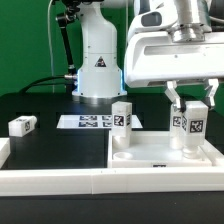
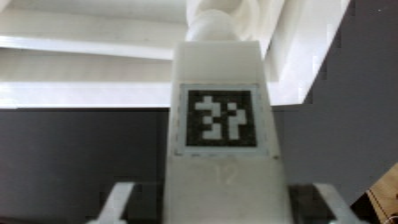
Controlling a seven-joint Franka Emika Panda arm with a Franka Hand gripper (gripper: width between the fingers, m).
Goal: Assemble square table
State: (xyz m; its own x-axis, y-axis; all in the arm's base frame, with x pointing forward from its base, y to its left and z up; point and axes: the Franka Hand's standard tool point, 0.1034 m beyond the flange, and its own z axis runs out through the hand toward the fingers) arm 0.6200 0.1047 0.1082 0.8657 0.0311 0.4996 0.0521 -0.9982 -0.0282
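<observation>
Leg (image 1: 187, 128): clasped upright by gripper (image 1: 190, 110) over tabletop (image 1: 150, 156), exterior view's right; to be kept plumb while screwed in.

Tagged leg (image 2: 221, 110) btwn fingers (image 2: 121, 203)

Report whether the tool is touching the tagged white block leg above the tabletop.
Touching. The wrist view shows the tagged white plastic block leg wedged between both fingers of the tool, with no gap on either side.

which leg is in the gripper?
The leg at the exterior view's right, clamped in the gripper over the tabletop; the middle leg and left leg sit free.
</observation>
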